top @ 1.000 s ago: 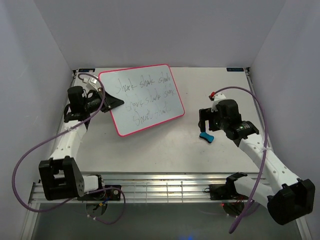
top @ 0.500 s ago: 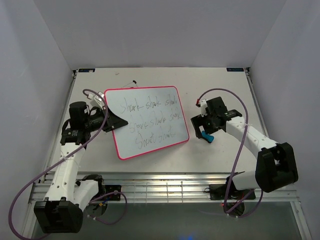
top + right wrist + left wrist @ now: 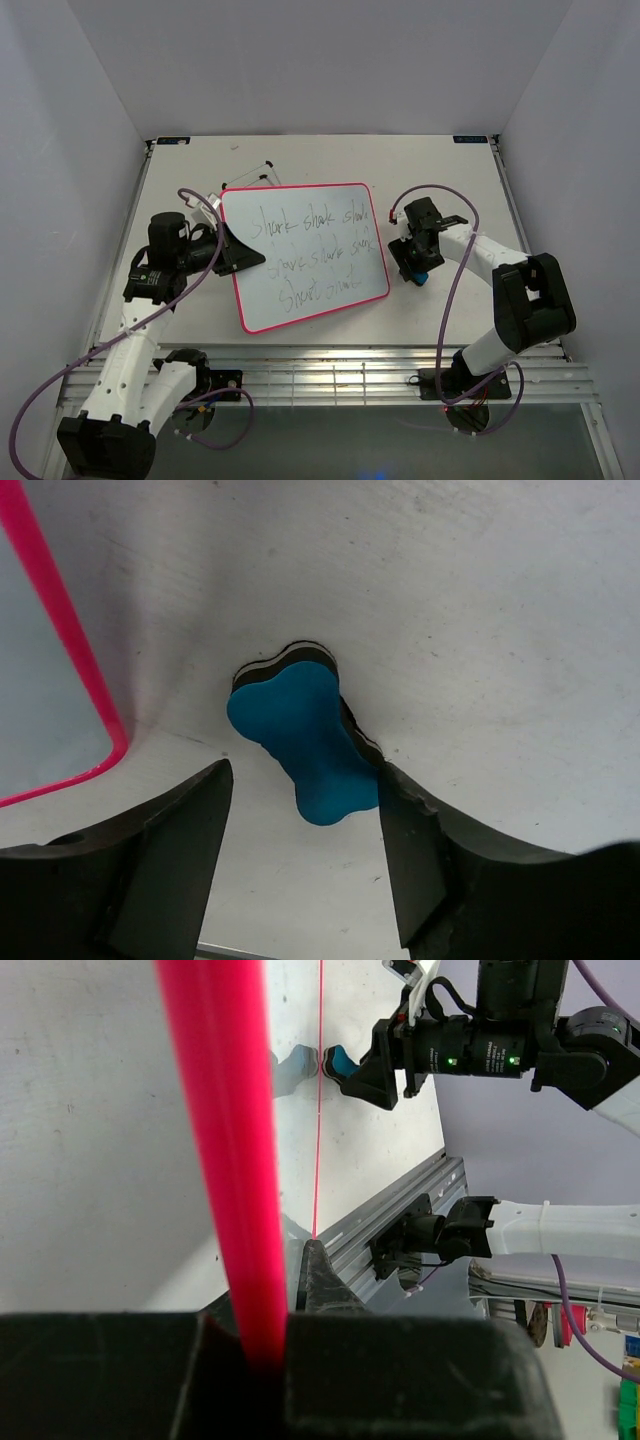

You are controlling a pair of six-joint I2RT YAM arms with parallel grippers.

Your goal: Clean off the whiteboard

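Observation:
The whiteboard [image 3: 310,255], white with a pink-red frame and dark handwriting, is held tilted over the table's middle. My left gripper [image 3: 240,255] is shut on its left edge. In the left wrist view the pink frame [image 3: 225,1160] runs down between my left gripper's [image 3: 262,1340] jaws. A blue bone-shaped eraser [image 3: 305,745] lies on the table just right of the whiteboard's corner [image 3: 40,680]. My right gripper [image 3: 302,780] stands open around the eraser. Its right finger [image 3: 410,830] touches the eraser and its left finger stays apart. From above, my right gripper [image 3: 415,265] covers most of the eraser [image 3: 422,276].
A thin wire stand with black tips peeks out behind the whiteboard's top left corner. A metal rail [image 3: 330,375] runs along the table's near edge. Pale walls close in the table on the left, back and right.
My left arm has carried the whiteboard to the right and nearer. My right gripper has come down around the eraser, and its jaws have narrowed.

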